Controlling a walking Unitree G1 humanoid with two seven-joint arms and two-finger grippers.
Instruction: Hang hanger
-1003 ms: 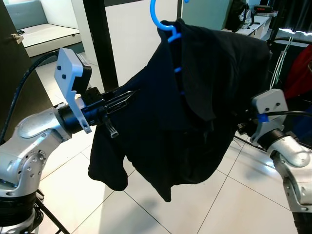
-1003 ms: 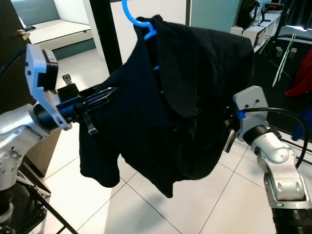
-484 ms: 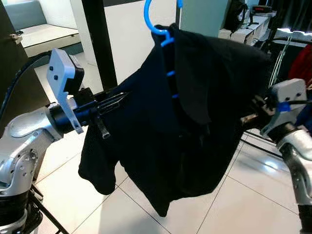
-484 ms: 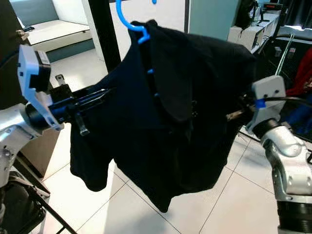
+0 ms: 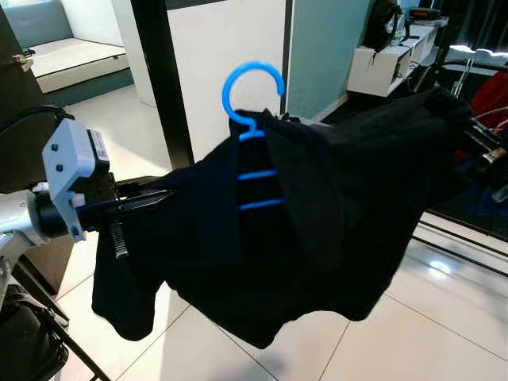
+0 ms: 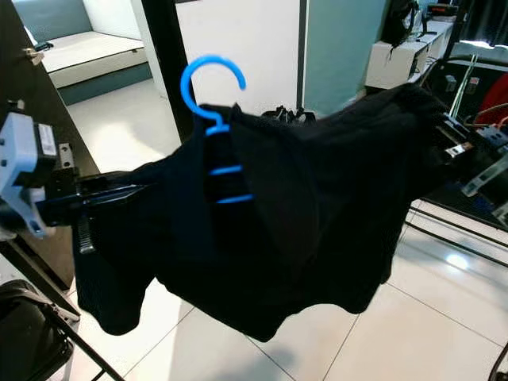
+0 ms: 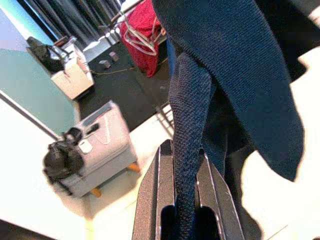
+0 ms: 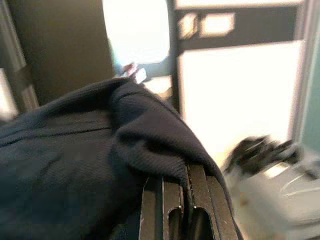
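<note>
One blue hanger (image 5: 251, 119) is carried in mid-air above the tiled floor (image 5: 444, 333), with a dark knit shirt (image 5: 317, 214) draped over it and its open hook standing up clear of the fabric. The shirt is stretched roughly level between the two arms, so its long axis runs from side to side. The left tool (image 5: 147, 202) is seen pinched tight on a fold at the shirt's left shoulder, well apart from the hook. The right tool (image 8: 178, 207) is likewise closed on the shirt's far right edge. The hook lies nearer the left tool, and no rail is clearly made out near it; red garments (image 7: 145, 37) on hangers are seen further off.
</note>
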